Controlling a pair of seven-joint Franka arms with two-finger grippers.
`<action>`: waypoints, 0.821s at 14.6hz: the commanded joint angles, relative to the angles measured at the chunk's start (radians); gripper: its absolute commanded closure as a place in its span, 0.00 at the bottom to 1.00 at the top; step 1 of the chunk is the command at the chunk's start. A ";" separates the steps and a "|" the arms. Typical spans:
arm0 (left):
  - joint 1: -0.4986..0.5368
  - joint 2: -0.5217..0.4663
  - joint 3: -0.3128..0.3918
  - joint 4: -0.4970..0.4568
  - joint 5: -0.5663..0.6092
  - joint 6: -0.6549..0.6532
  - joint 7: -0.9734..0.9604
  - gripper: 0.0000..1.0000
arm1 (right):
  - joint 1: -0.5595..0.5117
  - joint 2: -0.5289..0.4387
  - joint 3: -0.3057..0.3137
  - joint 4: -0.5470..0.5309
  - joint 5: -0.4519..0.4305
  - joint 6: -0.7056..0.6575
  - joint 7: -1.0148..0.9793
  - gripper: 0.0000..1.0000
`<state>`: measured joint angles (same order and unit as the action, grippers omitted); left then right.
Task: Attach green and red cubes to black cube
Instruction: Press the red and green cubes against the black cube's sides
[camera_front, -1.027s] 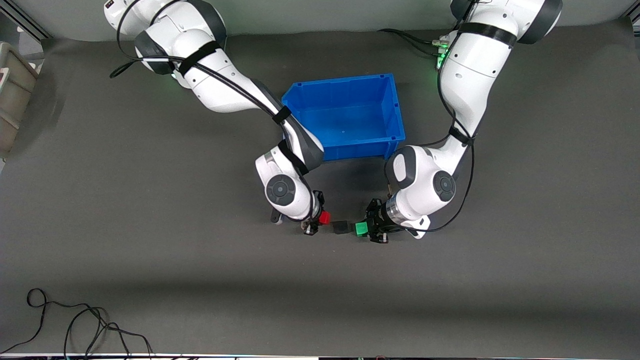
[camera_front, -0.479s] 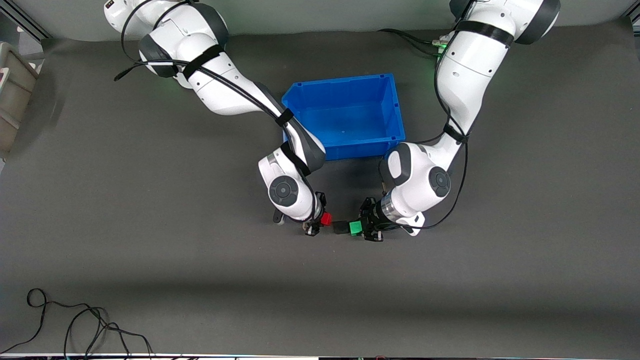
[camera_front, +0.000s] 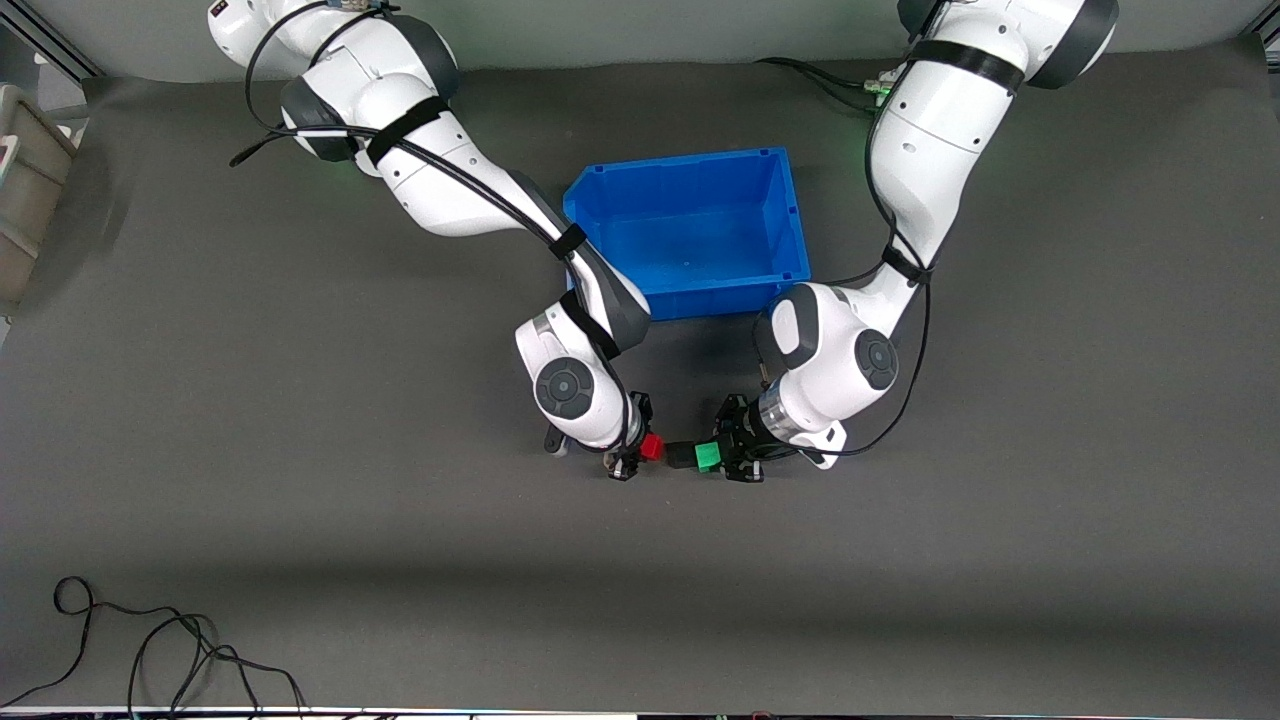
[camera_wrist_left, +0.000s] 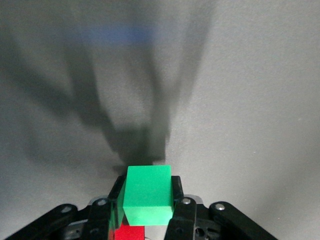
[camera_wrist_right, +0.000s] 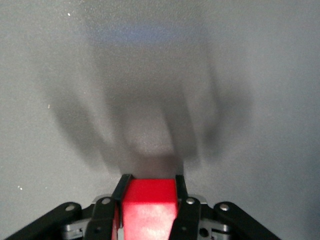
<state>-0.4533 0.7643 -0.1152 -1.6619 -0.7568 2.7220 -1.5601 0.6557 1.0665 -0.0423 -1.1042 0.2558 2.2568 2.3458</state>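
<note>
Watching the feed, I saw both arms reaching down over the bare stretch of the desk (camera_front: 300, 520) just in front of the blue bin (camera_front: 780, 215), on the side nearer the front camera. The left gripper (camera_front: 722, 455) had its fingers (camera_wrist_left: 181, 212) clamped on the green cube (camera_front: 708, 457), one finger on each side of it, as the left wrist view showed plainly. The right gripper (camera_front: 640, 450) had its fingers (camera_wrist_right: 186, 212) closed on the red cube (camera_front: 652, 447) in the same way, the cube sitting squarely between them in the right wrist view.

Between the two grippers sat the black cube (camera_front: 682, 455). The green cube pressed against the face of it that looked toward the left arm's end of the desk; I could make out no gap there. The red cube was just beside the black cube's opposite face, toward the right arm's end, and I could not tell whether it was touching. In the left wrist view a patch of red showed just past the green cube, in line with it. I could not tell whether the cubes rested on the desk or hung just above it.

A loose black cable (camera_front: 150, 640) lay coiled at the desk's edge nearest the front camera, toward the right arm's end, well apart from the cubes.
</note>
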 joint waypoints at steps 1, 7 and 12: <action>-0.027 0.004 0.005 -0.013 -0.018 0.036 -0.018 1.00 | -0.001 0.067 -0.007 0.060 -0.024 0.026 0.033 1.00; -0.033 0.013 0.006 -0.012 -0.018 0.041 -0.021 1.00 | -0.014 0.079 -0.008 0.080 -0.023 0.061 0.036 1.00; -0.034 0.009 0.005 -0.009 -0.013 0.041 -0.017 1.00 | -0.016 0.092 -0.005 0.081 -0.023 0.101 0.049 1.00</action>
<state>-0.4732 0.7782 -0.1160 -1.6699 -0.7616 2.7477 -1.5672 0.6442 1.0936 -0.0451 -1.0757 0.2558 2.3208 2.3639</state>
